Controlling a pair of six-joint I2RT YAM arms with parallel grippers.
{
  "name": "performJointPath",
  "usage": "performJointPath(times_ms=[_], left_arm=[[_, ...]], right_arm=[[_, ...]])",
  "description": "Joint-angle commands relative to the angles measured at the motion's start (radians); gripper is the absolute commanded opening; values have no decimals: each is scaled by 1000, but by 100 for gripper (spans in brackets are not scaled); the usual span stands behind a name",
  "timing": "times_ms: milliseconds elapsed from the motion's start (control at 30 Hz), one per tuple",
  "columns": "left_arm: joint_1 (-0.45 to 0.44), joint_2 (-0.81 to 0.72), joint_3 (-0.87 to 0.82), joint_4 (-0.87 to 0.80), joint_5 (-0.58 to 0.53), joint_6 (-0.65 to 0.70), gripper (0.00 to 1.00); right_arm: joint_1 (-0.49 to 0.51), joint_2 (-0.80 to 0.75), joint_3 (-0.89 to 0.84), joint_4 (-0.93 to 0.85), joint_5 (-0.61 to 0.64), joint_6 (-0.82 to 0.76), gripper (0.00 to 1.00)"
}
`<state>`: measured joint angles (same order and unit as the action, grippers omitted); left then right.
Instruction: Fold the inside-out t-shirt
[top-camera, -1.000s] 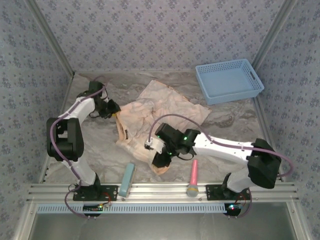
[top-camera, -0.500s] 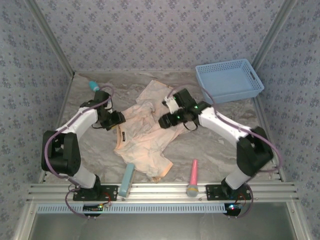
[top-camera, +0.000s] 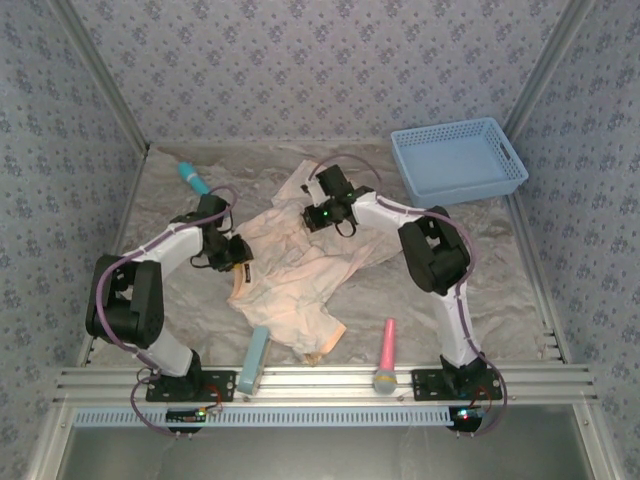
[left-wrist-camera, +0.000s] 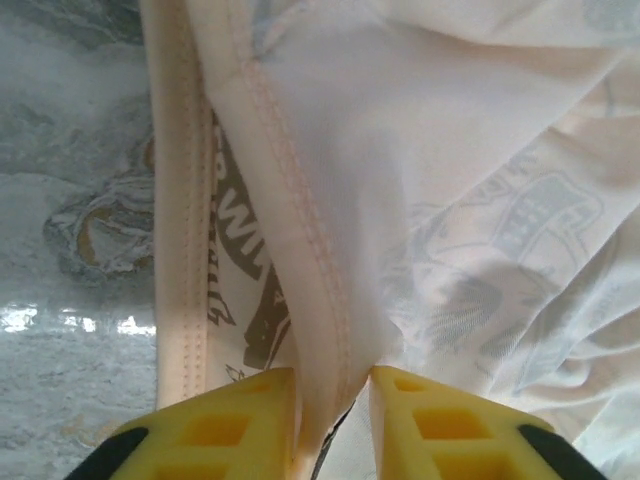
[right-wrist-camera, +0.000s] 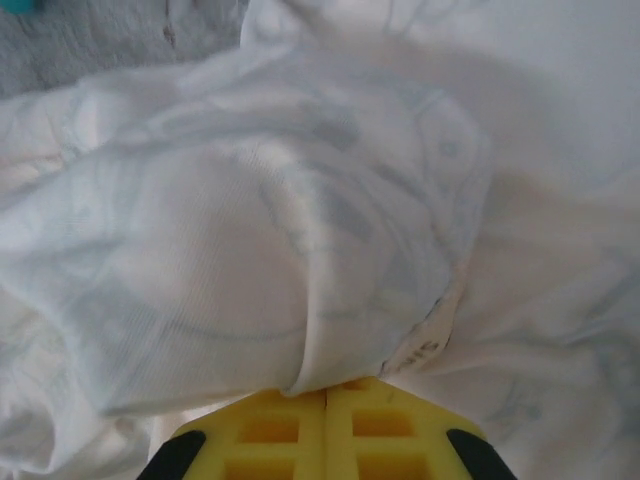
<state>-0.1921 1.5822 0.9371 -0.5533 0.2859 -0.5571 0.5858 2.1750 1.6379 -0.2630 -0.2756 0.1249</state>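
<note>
Early stage: t-shirt (top-camera: 292, 285) lies crumpled, no neat fold yet; L gripper (left-wrist-camera: 333, 388) straddles its neck seam, R gripper (right-wrist-camera: 327, 392) nips shut on a cloth ridge.

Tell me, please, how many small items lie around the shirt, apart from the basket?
3: a teal stick far left, a pale blue bar by the near rail, a pink stick right of it. The shirt may hide others.
</note>
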Motion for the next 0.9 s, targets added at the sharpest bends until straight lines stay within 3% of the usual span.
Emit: performJointPath(times_ms=[0,100,200,233,367,400,467,500,667,867], left_arm=[[1,-16,-18,-34,-33,20,13],[3,-27,-30,-45,-44,25,6],[5,-39,-45,-43,-48,12,8],[5,-45,-54,-39,-47,4,10],[5,-72,-112,4,-20,-37,12],[5,-72,-119,12,-6,-42,15],[3,-64,-114,16,26,-44,23],[3,-65,-107,17,34,-44,24],[3,-95,-75,-11,19,-43,23],[2,-116,-69,-29,19,-33,20]], right_arm=[[5,-35,125,55,3,-102,0],[41,-9,217,45,-1,-150,0],[90,80,350,23,9,-193,2],[106,138,428,-9,13,-197,7],[113,323,796,-261,79,-127,6],[100,321,820,-302,90,-106,10],[62,237,717,-310,100,-59,42],[41,183,636,-286,94,-31,48],[-83,-72,174,-87,-17,178,58],[-140,-96,-51,73,-159,398,58]])
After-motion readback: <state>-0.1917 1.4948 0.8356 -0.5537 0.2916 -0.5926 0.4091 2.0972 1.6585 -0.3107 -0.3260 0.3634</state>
